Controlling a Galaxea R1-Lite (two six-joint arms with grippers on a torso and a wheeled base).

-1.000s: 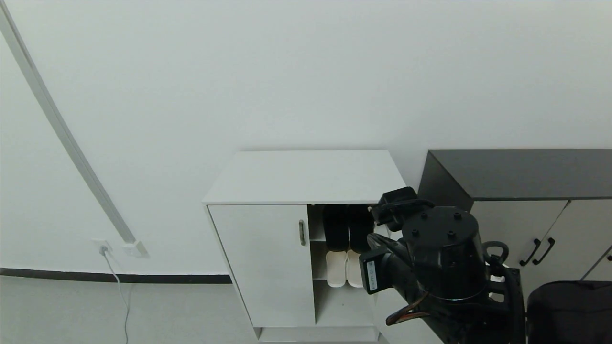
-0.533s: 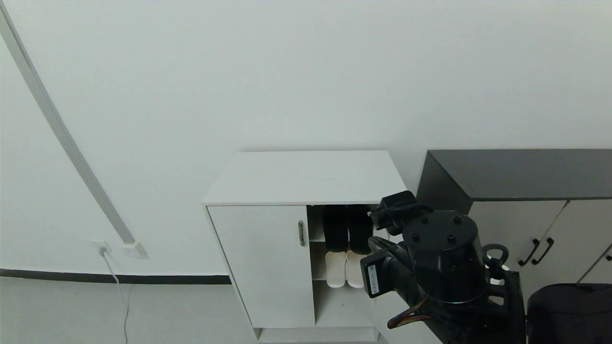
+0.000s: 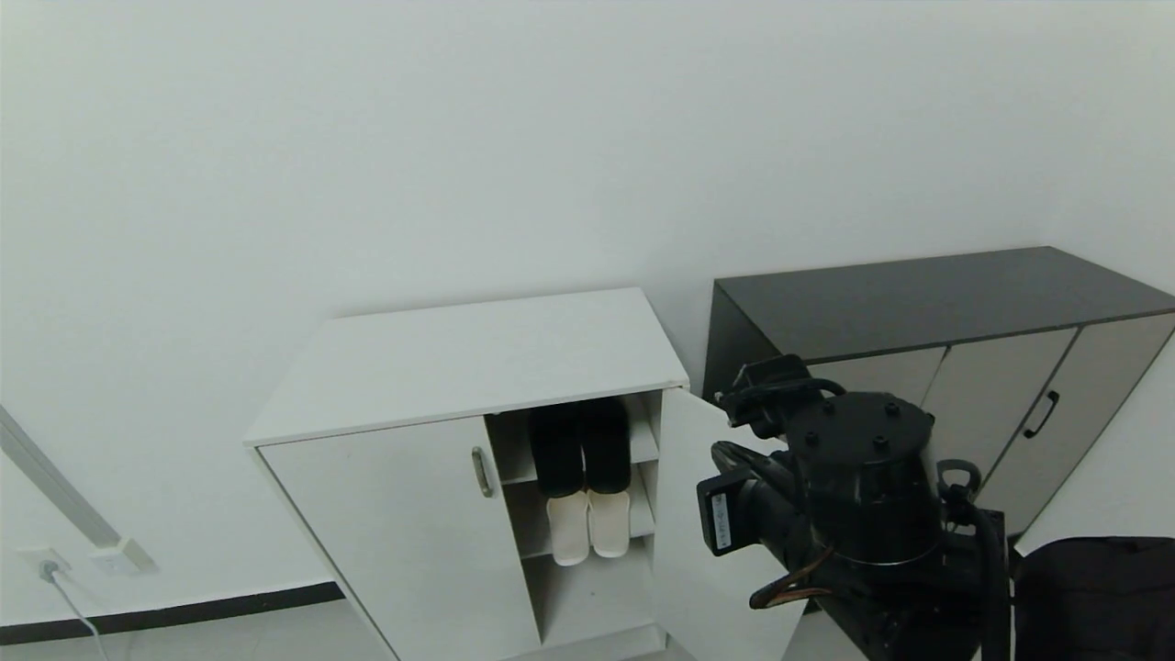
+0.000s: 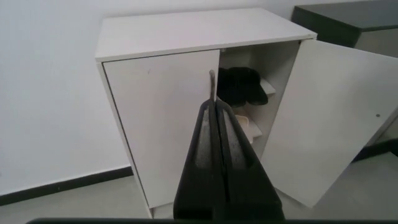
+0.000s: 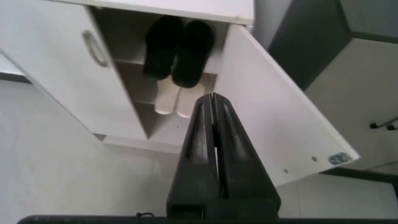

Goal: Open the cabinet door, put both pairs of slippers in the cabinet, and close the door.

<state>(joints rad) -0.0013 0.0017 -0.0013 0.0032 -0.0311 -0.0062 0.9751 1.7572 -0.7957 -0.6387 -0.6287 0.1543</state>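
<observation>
The white cabinet [image 3: 477, 353] stands against the wall with its left door [image 3: 404, 532] closed and its right door [image 3: 707, 523] swung open. Inside, a black pair of slippers [image 3: 581, 445] rests on the upper shelf and a white pair [image 3: 587, 523] on the shelf below. My left gripper [image 4: 214, 107] is shut and empty, held in front of the closed door's handle [image 4: 211, 84]. My right gripper [image 5: 213, 99] is shut and empty, in front of the opening below the white slippers [image 5: 171, 99] and black slippers [image 5: 177, 50], beside the open door [image 5: 273, 118].
A dark-topped cabinet [image 3: 918, 303] with grey doors stands right of the white one, close behind the open door. A wall socket with a cable [image 3: 46, 569] sits low on the wall to the left. Bare floor [image 5: 62, 162] lies before the cabinet.
The whole head view has shifted, so the camera has moved: the cabinet now sits further left and at an angle. The slippers and the open door look unchanged.
</observation>
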